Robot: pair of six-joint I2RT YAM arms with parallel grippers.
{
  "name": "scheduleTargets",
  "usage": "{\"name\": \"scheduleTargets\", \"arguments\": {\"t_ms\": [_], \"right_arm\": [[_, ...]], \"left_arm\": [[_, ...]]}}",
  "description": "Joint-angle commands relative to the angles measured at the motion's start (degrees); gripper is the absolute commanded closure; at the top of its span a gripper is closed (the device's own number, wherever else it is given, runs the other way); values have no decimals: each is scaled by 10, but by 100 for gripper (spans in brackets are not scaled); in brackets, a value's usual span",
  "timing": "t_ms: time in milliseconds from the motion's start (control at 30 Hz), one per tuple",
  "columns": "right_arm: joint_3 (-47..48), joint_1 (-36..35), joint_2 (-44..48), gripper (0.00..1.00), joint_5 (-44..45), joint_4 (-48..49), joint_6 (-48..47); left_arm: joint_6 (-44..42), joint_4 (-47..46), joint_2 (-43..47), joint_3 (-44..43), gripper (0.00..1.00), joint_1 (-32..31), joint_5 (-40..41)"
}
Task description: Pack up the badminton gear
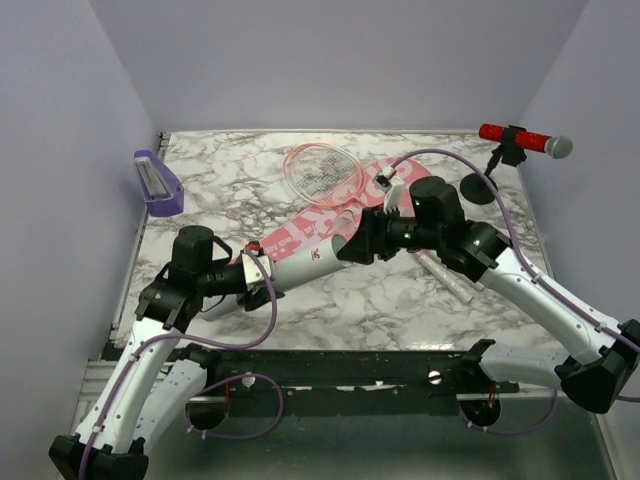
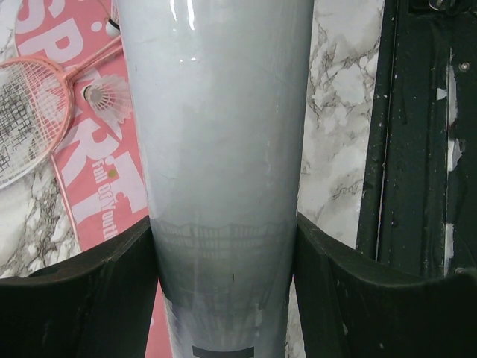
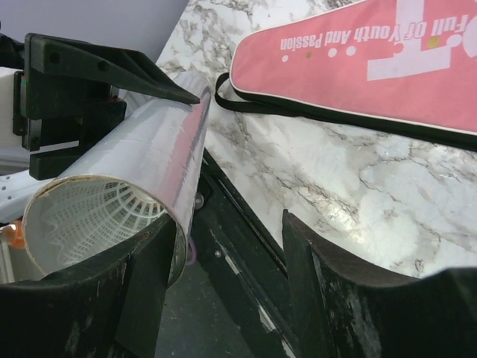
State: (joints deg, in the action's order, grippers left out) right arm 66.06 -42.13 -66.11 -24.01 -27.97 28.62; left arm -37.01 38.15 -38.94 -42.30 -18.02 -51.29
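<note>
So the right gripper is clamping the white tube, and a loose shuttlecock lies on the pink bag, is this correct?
Not quite: the left gripper is clamping the white tube, as the left wrist view shows; the right gripper stands open beside the tube's mouth. The loose shuttlecock does lie on the pink bag.

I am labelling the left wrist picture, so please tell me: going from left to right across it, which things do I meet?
Netted head of the thin pink-framed racket → small white shuttlecock → white cylindrical tube → black rail at the table's edge. The long pink bag spans several, so it is left out.
</note>
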Motion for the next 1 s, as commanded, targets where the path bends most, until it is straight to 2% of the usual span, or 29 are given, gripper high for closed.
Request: {"name": "scheduleTargets", "arguments": {"t_ms": [0, 100, 233, 333, 433, 533, 667, 767, 900, 967], "right_arm": [[-15, -17, -18, 34, -21, 37, 28], [-20, -23, -18, 33, -10, 47, 35], [31, -22, 14, 26, 91, 3, 41], [80, -17, 40, 17, 148, -20, 42], [122, -17, 41, 17, 186, -54, 53], [115, -10, 43, 16, 238, -69, 57], [80, 62, 21, 16, 258, -78, 66], [38, 155, -6, 16, 245, -58, 67], [-20, 257, -68, 20, 169, -1, 68], [-32, 274, -107, 21, 174, 20, 68]], "left_arm": [[3, -38, 10, -14, 60, -2, -28], [1, -40, 14, -10, 60, -2, -25], [-2, -27, 16, -2, 61, -2, -19], [-24, 3, 18, 0, 61, -2, -3], [-37, 16, 25, 4, 61, -2, 5], [-34, 16, 35, 8, 61, -2, 2], [-26, 16, 36, 7, 61, -2, 2], [-25, 17, 38, 6, 61, -2, 8], [-20, 16, 40, 3, 61, -1, 15], [-18, 16, 40, 2, 61, -2, 15]]}}
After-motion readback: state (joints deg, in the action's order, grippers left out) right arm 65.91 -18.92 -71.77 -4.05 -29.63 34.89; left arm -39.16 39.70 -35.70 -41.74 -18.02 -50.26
